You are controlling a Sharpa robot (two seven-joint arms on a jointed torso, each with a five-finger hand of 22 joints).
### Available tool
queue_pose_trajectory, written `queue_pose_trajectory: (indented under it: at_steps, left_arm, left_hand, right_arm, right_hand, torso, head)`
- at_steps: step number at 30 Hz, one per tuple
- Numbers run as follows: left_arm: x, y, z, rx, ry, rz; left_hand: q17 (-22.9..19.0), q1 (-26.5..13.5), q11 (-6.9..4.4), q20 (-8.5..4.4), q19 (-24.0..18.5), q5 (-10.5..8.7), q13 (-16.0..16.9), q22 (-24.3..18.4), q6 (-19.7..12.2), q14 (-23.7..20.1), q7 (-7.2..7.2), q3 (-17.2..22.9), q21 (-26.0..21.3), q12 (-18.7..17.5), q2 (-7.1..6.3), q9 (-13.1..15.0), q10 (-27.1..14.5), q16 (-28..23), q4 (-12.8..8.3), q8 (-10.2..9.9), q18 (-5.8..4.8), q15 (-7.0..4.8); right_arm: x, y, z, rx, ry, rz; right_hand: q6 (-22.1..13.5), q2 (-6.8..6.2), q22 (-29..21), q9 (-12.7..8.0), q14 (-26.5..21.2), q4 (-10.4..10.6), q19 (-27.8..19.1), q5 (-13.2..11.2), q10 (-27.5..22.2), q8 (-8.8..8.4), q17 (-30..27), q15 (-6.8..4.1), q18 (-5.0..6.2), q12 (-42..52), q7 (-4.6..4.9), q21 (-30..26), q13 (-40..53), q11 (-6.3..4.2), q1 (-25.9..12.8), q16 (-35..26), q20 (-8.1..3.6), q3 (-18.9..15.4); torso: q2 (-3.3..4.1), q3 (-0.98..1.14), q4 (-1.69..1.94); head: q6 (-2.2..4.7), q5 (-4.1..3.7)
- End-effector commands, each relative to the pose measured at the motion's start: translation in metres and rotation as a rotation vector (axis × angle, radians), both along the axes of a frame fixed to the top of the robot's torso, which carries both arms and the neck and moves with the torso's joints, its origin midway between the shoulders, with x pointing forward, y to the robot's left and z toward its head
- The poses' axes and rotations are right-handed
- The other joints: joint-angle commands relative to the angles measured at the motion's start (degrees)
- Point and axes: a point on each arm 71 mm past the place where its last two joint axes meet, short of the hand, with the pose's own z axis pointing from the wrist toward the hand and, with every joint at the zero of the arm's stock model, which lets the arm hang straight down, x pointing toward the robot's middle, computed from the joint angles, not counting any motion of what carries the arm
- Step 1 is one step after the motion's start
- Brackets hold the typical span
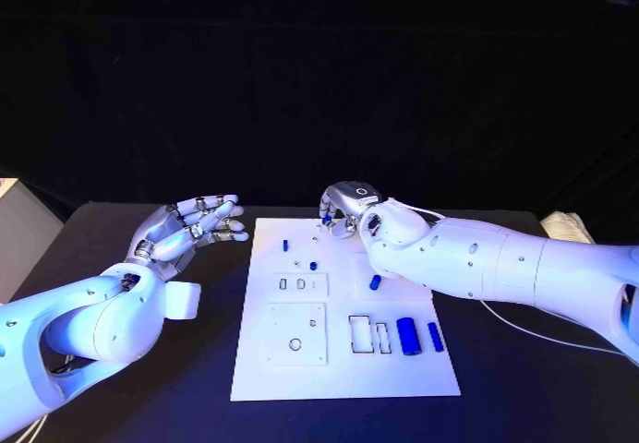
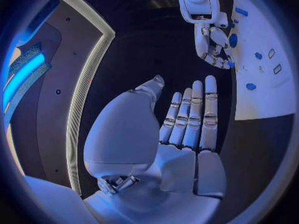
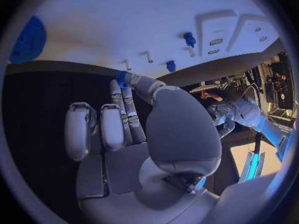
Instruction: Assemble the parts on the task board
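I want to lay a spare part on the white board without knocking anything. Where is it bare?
The near strip of the white task board, below the square recessed plate and the blue cylinders, looks bare. So does its far-left corner beside the open left hand. The far-right corner is crowded: the right hand pinches a small blue part there.

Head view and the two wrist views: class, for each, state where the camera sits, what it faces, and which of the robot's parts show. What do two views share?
Head view: on the robot's head, looking down at the board; left hand and right hand show.
Left wrist view: behind the left hand, facing the board's edge.
Right wrist view: behind the right hand, facing the board.
Shared: head and left wrist views both show the right hand.
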Motion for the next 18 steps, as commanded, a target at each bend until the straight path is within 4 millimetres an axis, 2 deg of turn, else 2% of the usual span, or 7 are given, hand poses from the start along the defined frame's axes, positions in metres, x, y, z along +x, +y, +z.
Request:
queue_pose_trajectory:
  at_steps: [1, 6, 13, 18]
  left_arm:
    - [0.0000, -0.0031, 0.0029, -0.012, -0.007, -0.024]
    - [0.0005, -0.0033, 0.0044, -0.013, -0.010, -0.025]
    - [0.0016, -0.0030, 0.0066, -0.012, -0.014, -0.023]
    - [0.0023, -0.0029, 0.0074, -0.011, -0.015, -0.023]
  left_hand:
    - [0.1, -0.6, -0.02, 0.03, -0.4, -0.18, 0.0, 0.0, -0.4, -0.4, 1.92, 0.1, 0.2, 0.4, -0.12, 0.1, -0.6, 0.1, 0.0, 0.3, 0.46, -0.15]
    - [0.1, -0.6, -0.02, 0.03, -0.4, -0.18, 0.0, 0.0, -0.4, -0.4, 1.92, 0.1, 0.2, 0.4, -0.12, 0.1, -0.6, 0.1, 0.0, 0.3, 0.46, -0.15]
    - [0.1, -0.6, -0.02, 0.03, -0.4, -0.18, 0.0, 0.0, -0.4, -0.4, 1.92, 0.1, 0.2, 0.4, -0.12, 0.1, -0.6, 0.1, 0.0, 0.3, 0.46, -0.15]
    - [0.2, -0.6, 0.02, 0.05, -0.5, -0.18, 0.0, 0.2, -0.5, -0.5, 1.97, 0.1, 0.4, 0.4, -0.11, 0.1, -0.7, 0.3, 0.0, 0.2, 0.46, -0.13]
  right_arm:
    - [0.0006, 0.0029, 0.0009, -0.003, -0.010, 0.013]
    - [0.0013, 0.0054, 0.0000, -0.007, -0.001, 0.017]
    - [0.0025, 0.0062, -0.0009, -0.012, 0.006, 0.018]
    - [0.0028, 0.0076, -0.0022, -0.017, 0.018, 0.023]
  right_hand:
    - [-0.3, 0.09, 0.0, 0.1, 1.6, -0.2, 0.0, 0.1, 1.6, -0.25, 0.0, -0.15, -0.57, 0.2, 0.01, 0.3, 1.8, -1.37, 0.6, 0.2, 0.03, 0.1]
    - [-0.4, 0.09, -0.1, 0.1, 1.6, -0.2, 0.0, 0.1, 1.5, -0.28, -0.1, -0.12, -0.56, 0.1, 0.05, 0.2, 1.8, -1.33, 0.5, 0.2, 0.06, 0.2]
    - [-0.4, 0.11, -0.2, 0.2, 1.5, -0.2, -0.1, 0.2, 1.5, -0.30, -0.1, -0.09, -0.53, 0.0, 0.08, 0.2, 1.8, -1.30, 0.5, 0.2, 0.08, 0.2]
    - [-0.6, 0.08, -0.3, 0.3, 1.5, -0.2, -0.2, 0.2, 1.4, -0.34, -0.3, -0.04, -0.50, -0.1, 0.13, 0.1, 1.8, -1.24, 0.4, 0.1, 0.13, 0.3]
  torso:
    - [0.24, -0.12, 0.37]
    - [0.46, -0.17, 0.53]
    - [0.54, -0.20, 0.47]
    - [0.51, -0.20, 0.50]
  head:
    - [-0.15, -0.03]
    - [-0.24, -0.07]
    - [-0.17, 0.11]
    - [-0.01, -0.08]
